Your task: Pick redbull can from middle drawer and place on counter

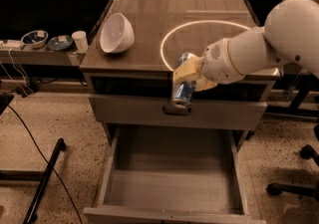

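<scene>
My gripper is shut on the redbull can, a slim blue-and-silver can held roughly upright in the air. The can hangs just in front of the counter's front edge, above the pulled-out middle drawer, whose flat bottom is bare. The counter is a dark wood-grain top with a white circle line. The can's top end is a little above the counter edge, and its lower end overlaps the closed drawer front below the counter. My white arm comes in from the right.
A white bowl lies tilted at the counter's left side. A side shelf at left carries small bowls and a white cup. A black stand leg and cable lie on the floor at left; a chair base shows at lower right.
</scene>
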Available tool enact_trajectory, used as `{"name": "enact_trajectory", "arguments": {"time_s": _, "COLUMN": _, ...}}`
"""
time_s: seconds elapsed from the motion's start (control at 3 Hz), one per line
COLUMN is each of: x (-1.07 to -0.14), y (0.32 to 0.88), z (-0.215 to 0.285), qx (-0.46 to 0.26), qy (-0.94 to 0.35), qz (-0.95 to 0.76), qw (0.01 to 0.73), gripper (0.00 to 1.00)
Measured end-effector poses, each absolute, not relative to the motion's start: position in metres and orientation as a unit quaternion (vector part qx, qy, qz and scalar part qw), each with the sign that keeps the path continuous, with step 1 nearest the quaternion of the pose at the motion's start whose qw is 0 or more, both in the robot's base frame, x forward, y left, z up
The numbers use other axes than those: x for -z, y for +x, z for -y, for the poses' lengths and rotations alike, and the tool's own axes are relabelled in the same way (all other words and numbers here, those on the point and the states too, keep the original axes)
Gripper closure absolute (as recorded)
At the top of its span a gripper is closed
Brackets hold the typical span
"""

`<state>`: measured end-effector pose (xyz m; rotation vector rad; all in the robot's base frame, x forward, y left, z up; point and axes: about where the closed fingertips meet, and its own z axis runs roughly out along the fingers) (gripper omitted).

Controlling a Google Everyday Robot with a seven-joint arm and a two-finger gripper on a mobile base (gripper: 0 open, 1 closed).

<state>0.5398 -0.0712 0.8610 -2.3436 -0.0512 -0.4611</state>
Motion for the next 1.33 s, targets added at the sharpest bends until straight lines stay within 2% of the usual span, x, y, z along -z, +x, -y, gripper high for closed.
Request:
{"name": "enact_trajectory", "arguments": {"time_s": 0.67, "x": -0.903, "y": 0.637, "z": 0.128, "qx": 0.191, "qy": -0.931, "qz": -0.035, "qw": 0.31, "gripper": 1.0}}
{"name": "enact_trajectory", "arguments": {"time_s": 1.33, "x": -0.905, "y": 0.679, "z": 0.175, "qx": 0.174, "qy": -0.963, "qz": -0.061, "qw": 0.197, "gripper": 0.97}}
